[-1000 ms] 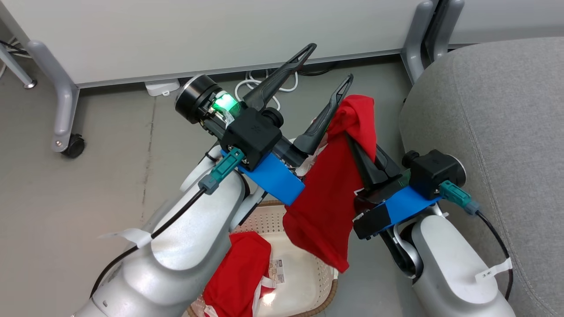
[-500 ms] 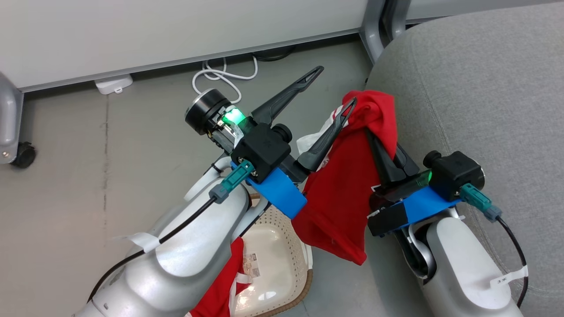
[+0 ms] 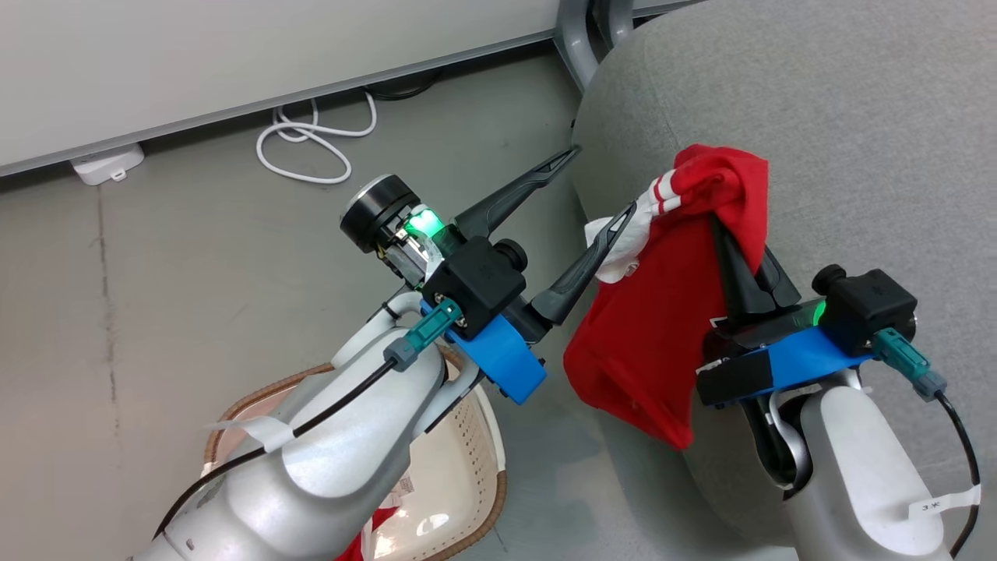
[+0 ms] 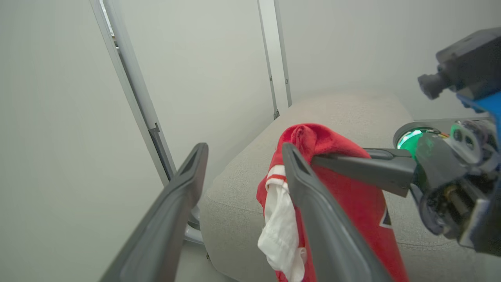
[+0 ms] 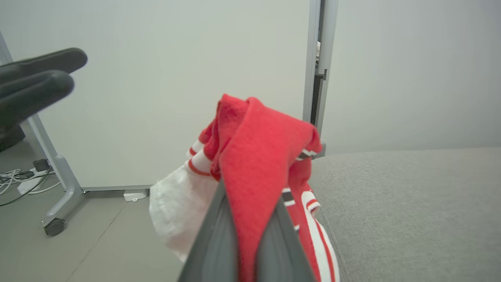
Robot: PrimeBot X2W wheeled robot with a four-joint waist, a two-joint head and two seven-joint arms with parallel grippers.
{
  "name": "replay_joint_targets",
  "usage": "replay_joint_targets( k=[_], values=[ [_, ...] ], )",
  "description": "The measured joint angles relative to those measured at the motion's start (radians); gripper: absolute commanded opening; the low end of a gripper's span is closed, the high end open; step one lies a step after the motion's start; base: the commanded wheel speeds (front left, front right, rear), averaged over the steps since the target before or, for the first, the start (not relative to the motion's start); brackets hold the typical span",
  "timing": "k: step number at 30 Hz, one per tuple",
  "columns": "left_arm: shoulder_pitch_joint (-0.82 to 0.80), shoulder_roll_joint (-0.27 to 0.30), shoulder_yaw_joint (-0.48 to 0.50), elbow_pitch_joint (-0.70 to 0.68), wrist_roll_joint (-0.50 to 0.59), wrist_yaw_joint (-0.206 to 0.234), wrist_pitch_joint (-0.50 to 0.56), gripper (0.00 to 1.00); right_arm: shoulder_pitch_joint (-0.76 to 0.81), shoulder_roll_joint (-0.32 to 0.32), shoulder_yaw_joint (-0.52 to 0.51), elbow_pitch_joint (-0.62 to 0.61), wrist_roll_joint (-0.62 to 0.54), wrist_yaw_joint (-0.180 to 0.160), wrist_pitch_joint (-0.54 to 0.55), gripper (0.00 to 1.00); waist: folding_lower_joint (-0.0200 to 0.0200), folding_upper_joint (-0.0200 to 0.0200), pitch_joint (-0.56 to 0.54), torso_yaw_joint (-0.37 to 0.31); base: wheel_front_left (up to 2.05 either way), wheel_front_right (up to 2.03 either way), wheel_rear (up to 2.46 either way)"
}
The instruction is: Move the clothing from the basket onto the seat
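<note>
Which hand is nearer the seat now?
Right. The right hand, gripping the red garment, is over the seat edge; the open left hand sits beside it, above floor.

The grey floor (image 3: 156, 273) carries the cream basket (image 3: 257, 389), its brown rim showing at the lower edge of the head view. A looped white cable (image 3: 311, 140) lies on the floor near the pale panel (image 3: 234, 47), with a small white box (image 3: 105, 165) beside it, possibly a power adapter. The grey seat (image 3: 857, 117) stands at the right, just beside a grey metal leg (image 3: 576, 31).
</note>
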Motion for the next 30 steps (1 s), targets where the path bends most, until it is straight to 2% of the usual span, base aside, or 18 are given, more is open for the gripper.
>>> replay_joint_targets(
  k=[16, 26, 30],
  values=[
    [0.001, -0.002, -0.048, 0.010, -0.009, 0.000, 0.000, 1.00, 0.050, 0.000, -0.109, -0.040, -0.017, 0.000, 0.000, 0.00, 0.0000, 0.0000, 0.019, -0.101, 0.00, 0.00, 0.00],
    [-0.001, 0.000, -0.048, 0.003, -0.009, 0.000, 0.000, 1.00, 0.054, 0.000, -0.146, -0.092, -0.007, 0.000, 0.000, 0.00, 0.0000, 0.0000, 0.032, -0.101, 0.00, 0.00, 0.00],
    [-0.004, 0.004, -0.039, -0.005, -0.005, 0.000, 0.000, 1.00, 0.003, 0.000, -0.174, -0.121, -0.027, 0.000, 0.000, 0.00, 0.0000, 0.0000, 0.051, -0.091, 0.00, 0.00, 0.00]
  ],
)
